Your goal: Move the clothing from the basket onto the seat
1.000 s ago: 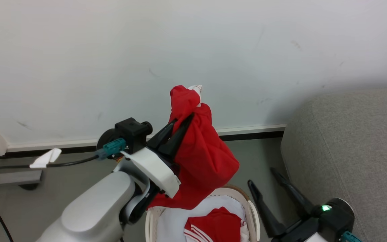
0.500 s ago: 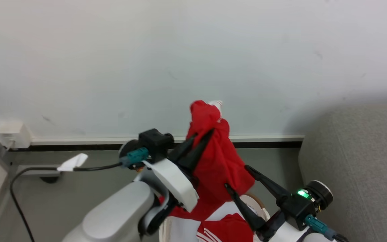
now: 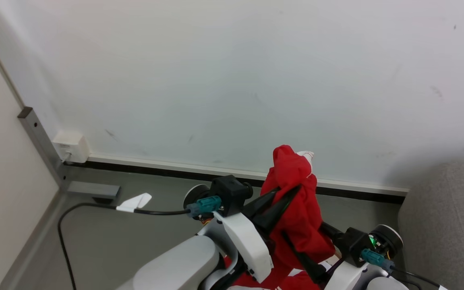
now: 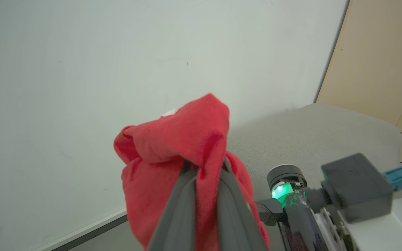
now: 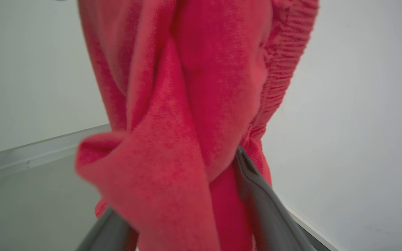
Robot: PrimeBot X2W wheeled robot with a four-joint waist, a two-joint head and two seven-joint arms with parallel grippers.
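Right, I'm clenching my left pincer (image 3: pixel 290 192) (image 4: pixel 204 167) on a bunched fold of the red garment (image 3: pixel 300 217) (image 4: pixel 173 146) (image 5: pixel 187 104), holding it up in the air before the white wall (image 3: pixel 232 80). Cloth is hanging down past my wrist. My right pincer (image 3: pixel 304 231) (image 5: pixel 183 209) is gaping wide, jaws standing either side of that hanging cloth. The grey sofa (image 3: pixel 445 217) (image 4: pixel 309 132) is sitting off to my right, apart from the garment, and a black cable (image 3: pixel 95 206) is trailing across the grey floor (image 3: pixel 135 241) on my left.
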